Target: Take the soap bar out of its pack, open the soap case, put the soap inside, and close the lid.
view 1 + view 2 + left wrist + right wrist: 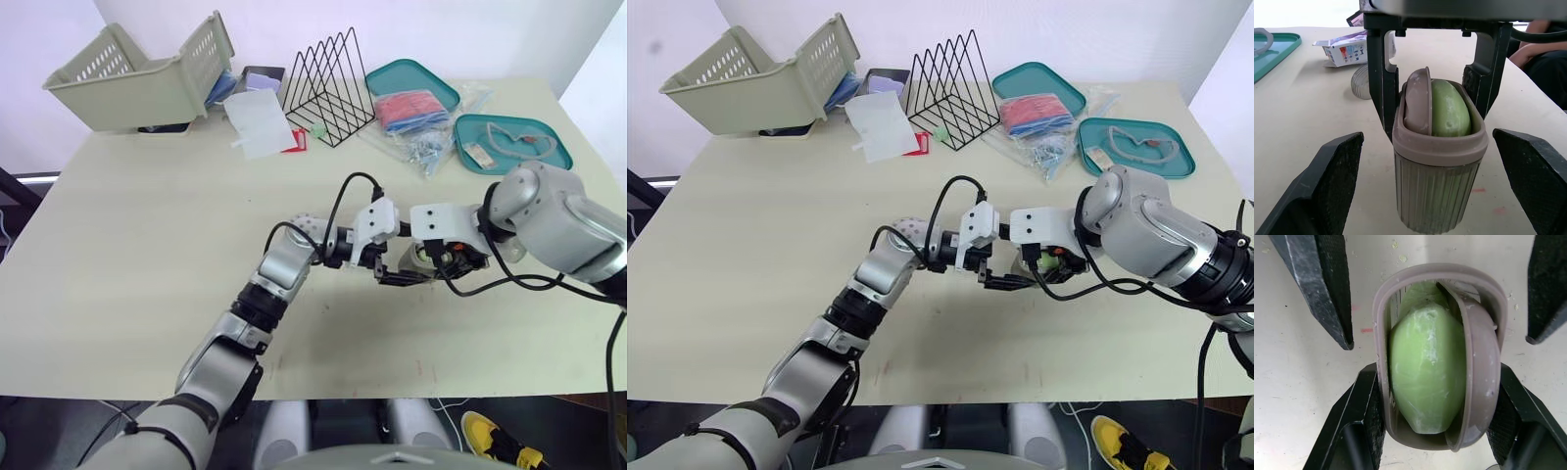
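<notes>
A brown-grey ribbed soap case (1437, 191) stands upright on the table. The green soap bar (1450, 110) sits inside it, with the brown lid (1418, 103) tilted in beside the soap and not closed flat. My right gripper (1436, 391) is shut on the case, its fingers (1359, 421) pressed on both sides. My left gripper (397, 276) faces it, open, with its fingers (1322, 186) wide apart on either side of the case and not touching it. The opened soap pack (1347, 49) lies on the table further back.
A clear ribbed round piece (1359, 83) lies behind the case. At the table's back are a beige basket (137, 73), a white sheet (260, 122), a black wire rack (328, 83) and two teal trays (411, 76) (514, 147). A person's arm (1540, 49) rests nearby.
</notes>
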Motion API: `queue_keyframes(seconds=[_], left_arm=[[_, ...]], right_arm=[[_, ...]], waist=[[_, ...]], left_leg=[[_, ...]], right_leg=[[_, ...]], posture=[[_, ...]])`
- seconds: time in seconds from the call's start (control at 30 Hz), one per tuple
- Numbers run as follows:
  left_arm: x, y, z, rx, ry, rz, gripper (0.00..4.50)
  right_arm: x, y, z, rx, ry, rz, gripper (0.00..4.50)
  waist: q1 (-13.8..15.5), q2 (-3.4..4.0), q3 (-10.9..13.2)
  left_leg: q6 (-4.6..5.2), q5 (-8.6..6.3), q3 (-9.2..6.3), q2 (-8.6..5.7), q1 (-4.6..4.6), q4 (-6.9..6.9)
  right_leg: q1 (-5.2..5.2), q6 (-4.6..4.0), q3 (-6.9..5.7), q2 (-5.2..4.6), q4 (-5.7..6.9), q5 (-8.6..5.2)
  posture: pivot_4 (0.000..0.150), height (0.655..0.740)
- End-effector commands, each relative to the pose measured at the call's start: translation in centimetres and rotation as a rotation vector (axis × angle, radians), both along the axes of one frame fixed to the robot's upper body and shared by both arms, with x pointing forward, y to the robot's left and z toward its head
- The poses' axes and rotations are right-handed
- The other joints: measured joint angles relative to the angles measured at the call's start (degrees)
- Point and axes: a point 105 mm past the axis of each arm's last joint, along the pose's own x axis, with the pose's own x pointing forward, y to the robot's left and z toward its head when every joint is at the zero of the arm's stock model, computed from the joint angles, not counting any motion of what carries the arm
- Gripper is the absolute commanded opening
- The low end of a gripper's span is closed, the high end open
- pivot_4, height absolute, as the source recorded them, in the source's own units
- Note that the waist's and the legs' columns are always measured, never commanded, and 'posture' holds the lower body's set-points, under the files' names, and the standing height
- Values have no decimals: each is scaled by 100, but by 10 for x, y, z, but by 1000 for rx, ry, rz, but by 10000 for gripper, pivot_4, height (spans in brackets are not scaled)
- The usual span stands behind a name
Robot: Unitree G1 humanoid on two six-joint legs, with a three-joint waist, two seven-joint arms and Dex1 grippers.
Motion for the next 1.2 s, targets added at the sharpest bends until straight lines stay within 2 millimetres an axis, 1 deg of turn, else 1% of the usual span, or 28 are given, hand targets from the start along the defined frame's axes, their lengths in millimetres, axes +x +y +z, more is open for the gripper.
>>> queue_keyframes(seconds=[0.03,0.07,0.1,0.13,0.17,0.2,0.5,0.63,0.67,0.7,0.77,0.83,0.9,1.0,1.13,1.2], left_arm=[[-1,-7,8,-8,-41,-24,39441],[-1,-7,7,-3,-41,-25,36618],[-1,-8,5,2,-41,-27,31238],[-1,-8,4,8,-41,-28,27931],[-1,-8,3,11,-40,-30,22221],[-2,-9,2,13,-37,-30,19619],[-1,-9,3,17,-53,-42,19597],[-1,-6,4,13,-69,-53,19597],[-1,-5,4,13,-70,-54,19596],[-1,-4,4,11,-74,-57,19596],[-2,1,3,9,-85,-64,19596],[-1,6,2,11,-98,-67,19596],[0,11,0,14,-110,-65,19596],[2,22,-1,5,-139,-65,19596],[4,32,4,-53,-133,-48,19596],[5,37,8,-93,-122,-34,19596]], right_arm=[[5,1,5,12,-43,-3,20570],[5,1,6,13,-44,-4,20570],[5,1,6,14,-45,-5,20570],[5,1,6,15,-45,-5,20570],[4,1,6,16,-44,-6,20570],[4,2,6,17,-45,-6,20570],[5,5,6,39,-51,-5,20570],[5,7,7,67,-41,-21,20570],[6,8,7,74,-44,-22,30590],[7,8,9,85,-52,-26,33834],[11,8,12,126,-59,-40,44649],[13,3,13,148,-63,-48,44649],[13,1,16,230,-45,-68,44649],[13,-7,17,364,-33,-55,44649],[10,-19,14,515,-57,-1,44649],[4,-21,11,583,-78,64,44649]], waist=[[-4,0,0],[-5,0,0],[-5,0,0],[-2,0,0],[-2,0,0],[-3,0,0],[-3,0,0],[-10,0,0],[-11,0,0],[-4,0,0],[8,0,0],[15,0,0],[21,0,0],[25,-1,0],[20,-1,0],[11,-1,0]], left_leg=[[0,0,0,0,0,0],[0,0,0,0,0,0],[0,0,0,0,1,0],[0,0,0,0,1,0],[0,0,0,0,2,1],[0,0,0,0,2,1],[0,0,0,0,4,3],[0,0,-1,1,5,3],[0,0,-1,2,6,3],[0,0,-1,2,5,2],[0,0,-3,1,1,2],[0,0,-3,0,-5,1],[0,0,-2,-2,-7,-1],[0,0,-6,-3,-6,-6],[0,0,-8,-4,-4,-6],[0,0,-7,-4,-1,-6]], right_leg=[[0,0,0,0,0,0],[0,0,0,0,0,0],[0,0,0,0,0,0],[0,0,0,0,1,0],[1,0,0,0,1,0],[2,0,0,0,1,0],[5,1,0,0,1,0],[6,1,0,1,1,1],[6,1,0,2,2,1],[5,1,0,2,2,1],[4,0,-1,2,2,1],[3,-1,-1,1,-2,0],[4,-1,-1,-2,-4,0],[6,-1,-3,-2,-6,0],[8,-1,-5,-1,-5,0],[12,-1,-4,0,-4,0]], posture=[[1500,7400],[1500,7400],[1500,7400],[1500,7400],[1500,7400],[1500,7400],[1500,7400],[1500,7400],[1500,7400],[1500,7400],[1500,7400],[1500,7400],[1500,7400],[1500,7400],[1500,7400],[1500,7400]])
